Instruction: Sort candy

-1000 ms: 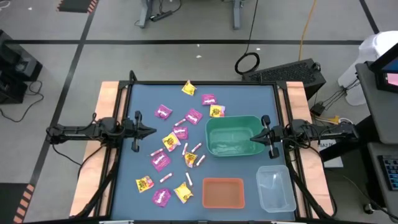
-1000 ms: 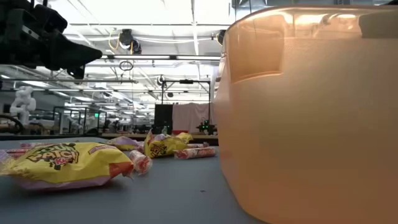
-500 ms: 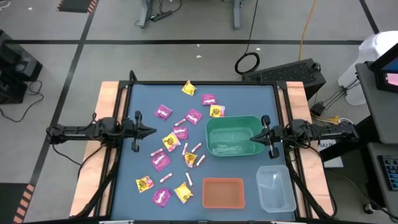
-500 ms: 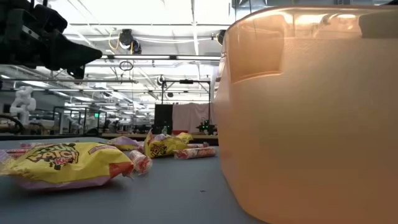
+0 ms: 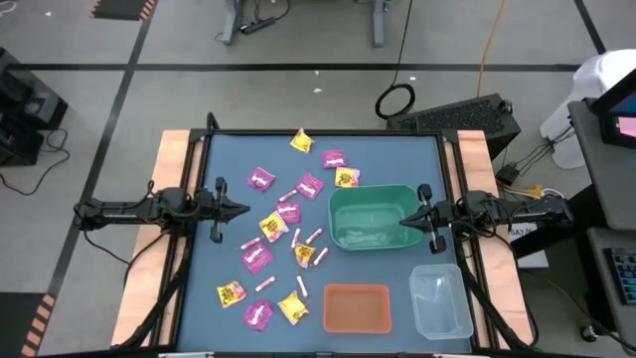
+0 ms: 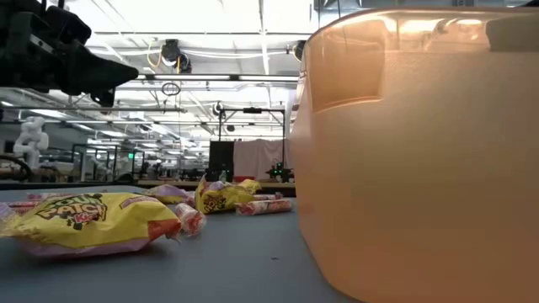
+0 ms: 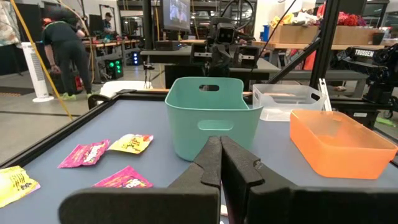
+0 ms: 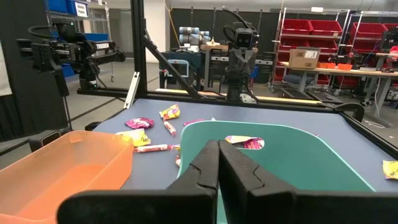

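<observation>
The left hand (image 5: pixel 241 210) hangs over the worktop (image 5: pixel 397 149) near its left edge, fingers pressed together with nothing between them, as the left wrist view shows. The right hand (image 5: pixel 405 221) sits over the right rim of the green bin (image 5: pixel 370 219), its fingers likewise together and empty. The candy (image 5: pixel 281 234) lies scattered on the left half of the worktop, between the left hand and the green bin: magenta packets, yellow packets and thin pink-white sticks, spread from the far edge down toward the near edge. One yellow packet (image 5: pixel 347 178) lies just beside the far rim of the green bin, and another (image 5: pixel 301 141) sits close to the far edge. The orange bin (image 5: pixel 356 307) stands at the near edge, with the clear bin (image 5: pixel 441 300) beside it in the near right corner. No candy shows inside any of the three bins.
</observation>
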`<action>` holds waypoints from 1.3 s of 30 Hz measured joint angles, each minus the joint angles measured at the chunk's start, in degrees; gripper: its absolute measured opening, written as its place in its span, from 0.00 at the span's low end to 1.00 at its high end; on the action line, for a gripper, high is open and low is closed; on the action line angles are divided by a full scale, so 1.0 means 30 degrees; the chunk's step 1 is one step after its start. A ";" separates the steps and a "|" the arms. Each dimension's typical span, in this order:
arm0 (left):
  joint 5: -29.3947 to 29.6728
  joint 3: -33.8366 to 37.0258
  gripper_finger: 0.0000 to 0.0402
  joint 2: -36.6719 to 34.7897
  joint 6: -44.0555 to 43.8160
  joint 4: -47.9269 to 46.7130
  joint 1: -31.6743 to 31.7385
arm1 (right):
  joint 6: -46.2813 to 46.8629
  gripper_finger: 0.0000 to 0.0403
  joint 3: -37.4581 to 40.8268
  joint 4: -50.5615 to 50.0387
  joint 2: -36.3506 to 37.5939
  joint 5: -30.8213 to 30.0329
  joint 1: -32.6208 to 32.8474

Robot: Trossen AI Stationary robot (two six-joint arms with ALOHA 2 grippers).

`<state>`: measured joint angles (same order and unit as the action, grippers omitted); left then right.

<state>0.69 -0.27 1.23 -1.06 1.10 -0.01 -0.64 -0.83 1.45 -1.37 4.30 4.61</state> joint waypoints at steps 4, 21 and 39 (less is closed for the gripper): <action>-0.0007 0.0005 0.00 -0.0003 -0.0003 0.0000 -0.0003 | 0.0000 0.00 -0.0003 -0.0004 0.0006 0.0004 0.0001; -0.0006 0.0007 0.00 -0.0001 0.0000 0.0000 -0.0006 | 0.0000 0.00 0.0000 0.0000 0.0005 0.0000 -0.0002; -0.0003 0.0007 0.00 -0.0004 0.1038 0.0000 -0.0003 | 0.0000 0.00 0.0000 0.0003 0.0007 -0.0003 -0.0005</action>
<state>0.68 -0.25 1.22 2.05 1.10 -0.02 -0.64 -0.83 1.45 -1.34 4.29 4.60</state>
